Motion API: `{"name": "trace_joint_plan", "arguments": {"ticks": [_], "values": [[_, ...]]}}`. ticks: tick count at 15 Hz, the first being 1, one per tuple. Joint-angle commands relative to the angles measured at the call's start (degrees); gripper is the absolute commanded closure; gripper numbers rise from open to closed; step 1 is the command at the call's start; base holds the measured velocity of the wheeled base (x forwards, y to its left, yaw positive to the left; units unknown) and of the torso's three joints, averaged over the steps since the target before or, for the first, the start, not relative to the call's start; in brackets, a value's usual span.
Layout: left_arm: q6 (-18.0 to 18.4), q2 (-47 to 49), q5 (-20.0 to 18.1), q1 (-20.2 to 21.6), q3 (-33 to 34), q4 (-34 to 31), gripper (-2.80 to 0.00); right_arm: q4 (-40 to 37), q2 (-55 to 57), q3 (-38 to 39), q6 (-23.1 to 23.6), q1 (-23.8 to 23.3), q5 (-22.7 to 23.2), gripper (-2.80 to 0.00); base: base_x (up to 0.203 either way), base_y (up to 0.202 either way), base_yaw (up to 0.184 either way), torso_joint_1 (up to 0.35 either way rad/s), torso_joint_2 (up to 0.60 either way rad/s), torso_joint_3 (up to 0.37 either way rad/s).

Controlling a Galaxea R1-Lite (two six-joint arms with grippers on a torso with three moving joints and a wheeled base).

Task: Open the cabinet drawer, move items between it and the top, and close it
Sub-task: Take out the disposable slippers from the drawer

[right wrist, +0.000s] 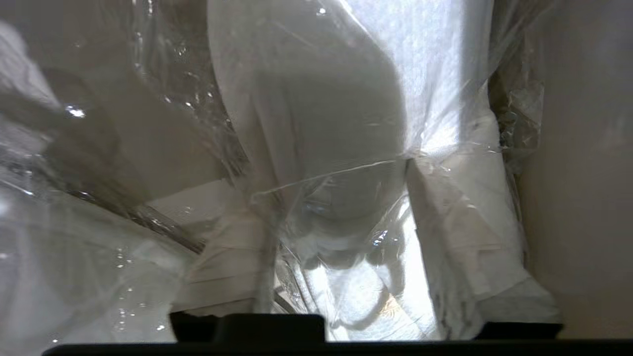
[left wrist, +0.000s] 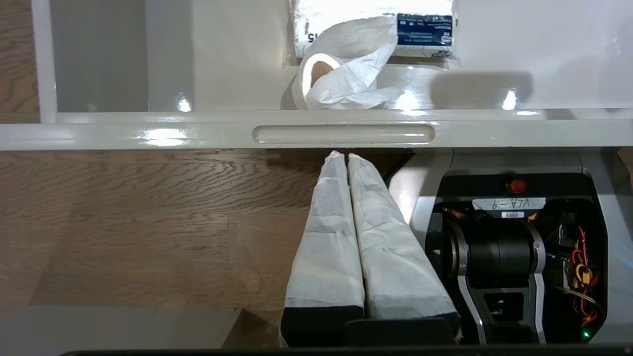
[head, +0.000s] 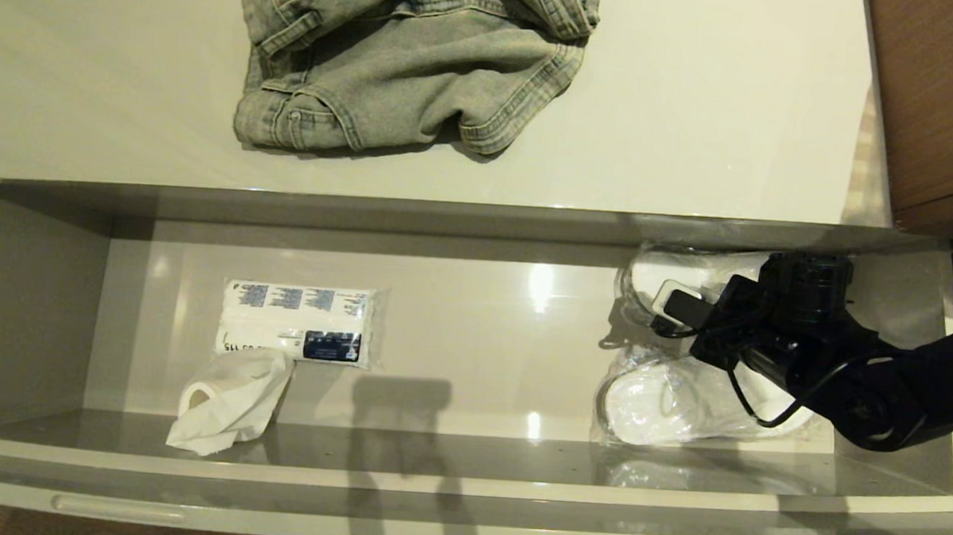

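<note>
Slippers (head: 667,399) in crinkly bags lie at the drawer's (head: 44,307) right end; the right claw (head: 677,306) presses into them, grip unclear. Slick plastic may slip out when lifted.

Two bagged white slipper packs (head: 675,400) lie flat at the open drawer's (head: 35,307) right end, below the glossy top (head: 701,107).
</note>
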State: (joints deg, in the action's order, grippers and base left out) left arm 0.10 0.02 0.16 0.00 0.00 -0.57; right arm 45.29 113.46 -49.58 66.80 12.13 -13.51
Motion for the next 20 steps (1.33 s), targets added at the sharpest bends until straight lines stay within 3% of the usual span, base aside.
{"name": "trace_joint_plan", "arguments": {"ticks": [1,6,13,20], "values": [[-0.01,-0.02,0.02,0.0,0.0,-0.04,0.0,-0.06,-1.47,0.25,0.29,0.03,-0.08,0.0,0.0,0.0,0.0,0.0,0.0,0.0],[-0.01,-0.02,0.02,0.0,0.0,-0.04,0.0,-2.12,-4.83,-0.22,-1.77,-0.05,-0.06,0.0,0.0,0.0,0.0,0.0,0.0,0.0],[-0.01,-0.02,0.02,0.0,0.0,-0.04,0.0,-28.7,-18.16,-6.82,-14.45,-0.26,0.15,0.0,0.0,0.0,0.0,0.0,0.0,0.0],[-0.01,-0.02,0.02,0.0,0.0,-0.03,0.0,-42.84,-29.27,-8.69,-15.92,-0.18,0.41,0.0,0.0,0.0,0.0,0.0,0.0,0.0]]}}
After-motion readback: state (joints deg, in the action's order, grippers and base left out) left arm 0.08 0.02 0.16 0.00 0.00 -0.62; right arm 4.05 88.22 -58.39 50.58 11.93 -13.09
